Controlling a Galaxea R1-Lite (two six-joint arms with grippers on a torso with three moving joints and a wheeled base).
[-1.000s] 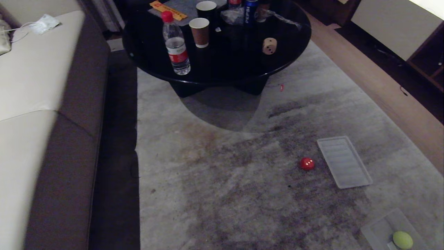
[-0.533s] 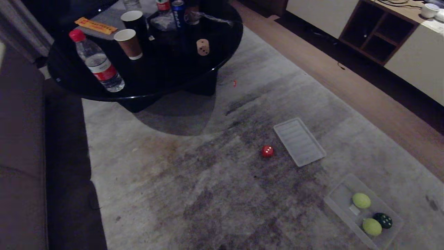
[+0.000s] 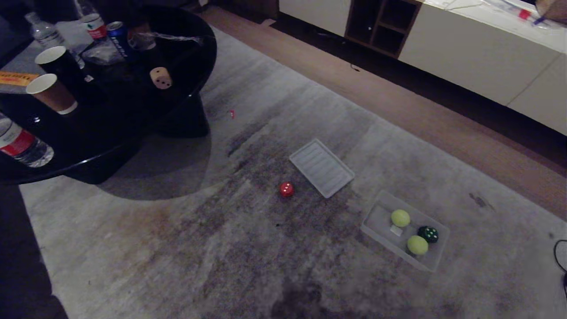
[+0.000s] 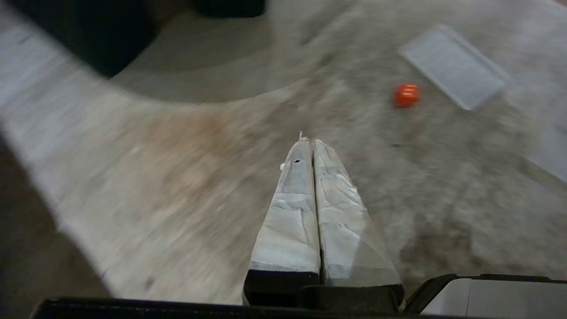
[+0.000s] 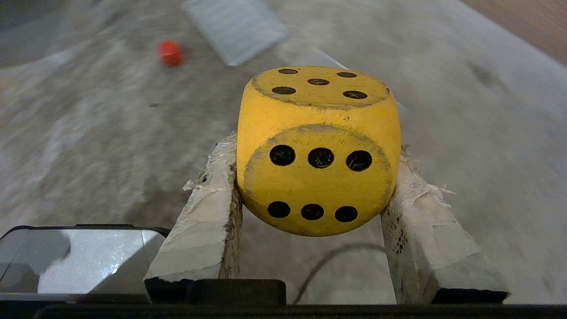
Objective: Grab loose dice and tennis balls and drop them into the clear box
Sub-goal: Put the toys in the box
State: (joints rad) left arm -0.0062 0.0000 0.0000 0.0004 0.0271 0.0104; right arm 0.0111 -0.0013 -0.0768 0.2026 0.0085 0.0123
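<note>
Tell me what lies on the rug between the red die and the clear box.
Head view: only the flat ribbed lid borders that stretch; between the red die and the clear box the rug is bare.

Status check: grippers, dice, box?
Right gripper shut on yellow die. Left gripper shut, empty. Red die loose on rug; clear box holds two tennis balls. Path unobstructed.
</note>
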